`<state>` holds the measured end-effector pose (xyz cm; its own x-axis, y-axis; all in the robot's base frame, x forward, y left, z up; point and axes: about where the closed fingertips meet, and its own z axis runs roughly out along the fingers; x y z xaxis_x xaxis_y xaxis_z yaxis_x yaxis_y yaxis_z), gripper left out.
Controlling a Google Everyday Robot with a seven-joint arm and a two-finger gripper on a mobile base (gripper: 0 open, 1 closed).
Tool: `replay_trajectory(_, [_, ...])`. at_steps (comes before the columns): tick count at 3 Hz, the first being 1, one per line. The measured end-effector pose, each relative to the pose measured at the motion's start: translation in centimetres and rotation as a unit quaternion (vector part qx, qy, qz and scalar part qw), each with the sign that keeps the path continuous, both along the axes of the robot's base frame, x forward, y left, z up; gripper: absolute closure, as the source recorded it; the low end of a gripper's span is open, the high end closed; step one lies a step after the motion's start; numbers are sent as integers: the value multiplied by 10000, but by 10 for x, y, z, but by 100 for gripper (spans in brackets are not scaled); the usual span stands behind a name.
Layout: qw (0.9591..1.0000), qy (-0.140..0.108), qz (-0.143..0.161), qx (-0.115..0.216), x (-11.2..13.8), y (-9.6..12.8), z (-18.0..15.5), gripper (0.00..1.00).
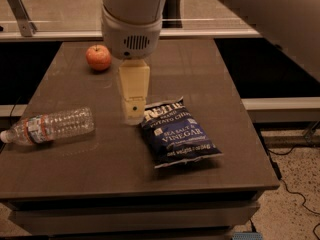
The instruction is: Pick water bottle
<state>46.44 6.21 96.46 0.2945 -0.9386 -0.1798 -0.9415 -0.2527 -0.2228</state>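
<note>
The water bottle (50, 126) lies on its side at the table's left edge, a clear ribbed bottle with a red, white and blue label band and its white cap pointing left over the edge. The gripper (133, 115) hangs from the white wrist above the middle of the table. It is to the right of the bottle, well apart from it, and holds nothing that I can see. Its cream fingers appear edge-on as one block.
A blue sea salt and vinegar chip bag (177, 132) lies just right of the gripper. A red apple (98, 57) sits at the back left. The brown table (200, 69) drops off at the front and right; a railing runs behind it.
</note>
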Motion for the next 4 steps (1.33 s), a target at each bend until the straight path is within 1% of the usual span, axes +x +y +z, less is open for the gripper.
replay_trajectory(1, [9996, 151, 221, -7, -6, 33, -5, 0])
replay_trajectory(2, [9984, 347, 436, -5, -10, 63, -14, 0])
replay_trajectory(4, [9945, 661, 808, -63, -20, 108, -31, 0])
